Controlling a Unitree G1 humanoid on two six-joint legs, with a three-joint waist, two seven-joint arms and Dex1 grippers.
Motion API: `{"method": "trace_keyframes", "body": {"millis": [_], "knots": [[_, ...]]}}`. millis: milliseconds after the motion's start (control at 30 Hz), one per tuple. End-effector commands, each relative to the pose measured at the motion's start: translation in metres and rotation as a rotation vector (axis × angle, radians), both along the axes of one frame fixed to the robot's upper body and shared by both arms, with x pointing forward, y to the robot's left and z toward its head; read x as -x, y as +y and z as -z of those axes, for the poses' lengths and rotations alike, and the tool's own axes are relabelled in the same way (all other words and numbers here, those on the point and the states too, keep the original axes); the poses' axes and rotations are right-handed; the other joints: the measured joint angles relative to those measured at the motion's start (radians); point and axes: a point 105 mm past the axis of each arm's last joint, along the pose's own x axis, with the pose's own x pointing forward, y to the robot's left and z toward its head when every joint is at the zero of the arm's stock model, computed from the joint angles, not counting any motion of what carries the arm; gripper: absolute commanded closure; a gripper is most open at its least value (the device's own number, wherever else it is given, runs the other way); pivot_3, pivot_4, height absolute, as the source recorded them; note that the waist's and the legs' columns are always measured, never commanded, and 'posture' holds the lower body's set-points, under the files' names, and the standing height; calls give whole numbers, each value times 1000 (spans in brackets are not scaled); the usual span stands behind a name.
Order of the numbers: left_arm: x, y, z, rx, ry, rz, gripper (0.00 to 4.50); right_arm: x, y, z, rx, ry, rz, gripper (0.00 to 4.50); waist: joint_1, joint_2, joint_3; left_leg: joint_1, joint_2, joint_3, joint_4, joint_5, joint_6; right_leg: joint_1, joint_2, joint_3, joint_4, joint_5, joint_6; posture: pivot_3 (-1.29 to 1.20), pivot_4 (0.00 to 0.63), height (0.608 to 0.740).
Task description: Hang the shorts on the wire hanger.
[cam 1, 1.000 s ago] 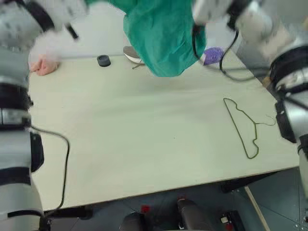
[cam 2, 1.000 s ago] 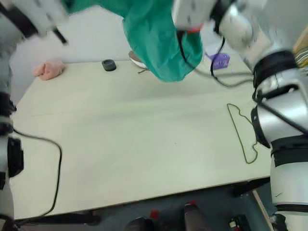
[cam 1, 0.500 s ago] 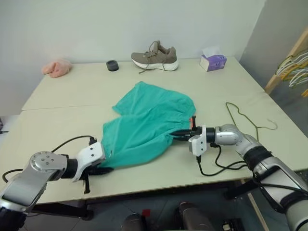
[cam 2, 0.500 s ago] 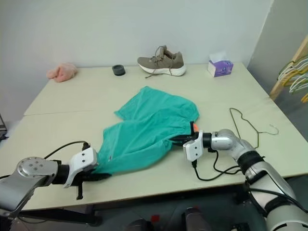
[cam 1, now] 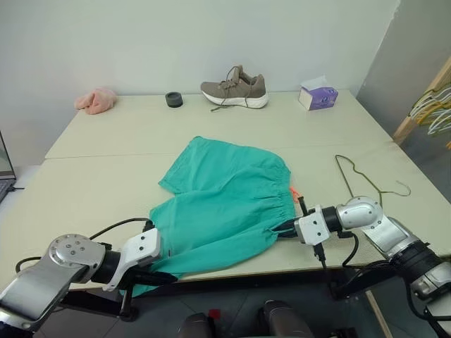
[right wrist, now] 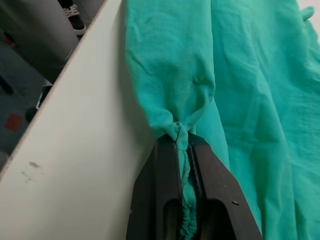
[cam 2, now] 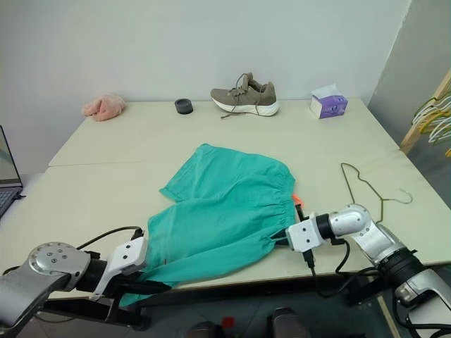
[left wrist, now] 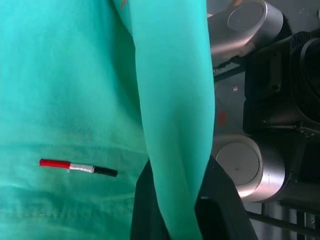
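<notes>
The teal-green shorts lie spread on the table, reaching from its middle to the front edge, with an orange tag at the waistband's right end. My left gripper is at the front edge, shut on the shorts' near-left corner; a fold of fabric runs between its fingers. My right gripper is shut on the bunched near-right corner by the gathered waistband. The thin olive wire hanger lies flat on the table to the right of the shorts, apart from them.
A brown shoe, a black round object, a purple tissue box and a pink cloth lump line the far edge. Bunched hangers hang at the right. A laptop shows at the left edge.
Both arms have come down from holding the shorts high in the air. The shorts now lie flat on the table and have been drawn toward the front edge.
</notes>
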Motion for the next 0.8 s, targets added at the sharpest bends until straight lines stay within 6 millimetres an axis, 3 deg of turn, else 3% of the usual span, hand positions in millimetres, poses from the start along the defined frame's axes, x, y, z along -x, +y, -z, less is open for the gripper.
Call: {"method": "trace_keyframes", "body": {"millis": [33, 333, 433, 533, 667, 767, 800], "knots": [[6, -3, -1, 30, 23, 24, 3624, 4, 2, -15, -24, -4, -7, 3626, 1, 0, 0, 0, 0, 0, 0, 0, 0, 0, 0, 0, 0, 0, 0, -100, 60, 740], [38, -12, -12, 129, 149, 127, 908, 40, -20, -13, 152, 178, -55, 511, 1, -1, 0, 0, 0, 0, 0, 0, 0, -1, 0, -1, -1, 0, 0, -112, 62, 740], [40, -13, -18, 146, 138, 156, 908, 47, -22, -16, 146, 213, -50, 511, 2, -1, -1, 0, 0, 0, 0, 0, 0, -1, 0, -1, -1, -1, 0, -120, 63, 740], [34, -19, -28, 206, 112, 154, 908, 49, -16, -33, 39, 273, 4, 511, 1, -1, -1, 0, 0, 0, 0, 0, 0, -1, 0, -1, -1, -1, 0, -128, 66, 740], [4, -30, -51, 335, 17, 64, 908, 37, -12, -60, -163, 367, 189, 511, 3, -2, 0, 0, 0, 0, 0, 0, 0, -1, 0, -1, -1, -1, 0, -141, 71, 740], [-13, -37, -68, 399, -29, 39, 75, 17, -25, -70, -306, 371, 388, 462, 4, -4, -1, 0, 0, -2, 0, 0, 0, 1, 0, -2, -2, -1, 0, -149, 75, 740], [-14, -40, -74, 419, -25, 47, 31, 11, -31, -74, -356, 367, 456, 462, 3, -4, -1, 0, 0, -1, 0, 0, -1, 1, 0, -2, -2, -1, 0, -152, 75, 740]]}}
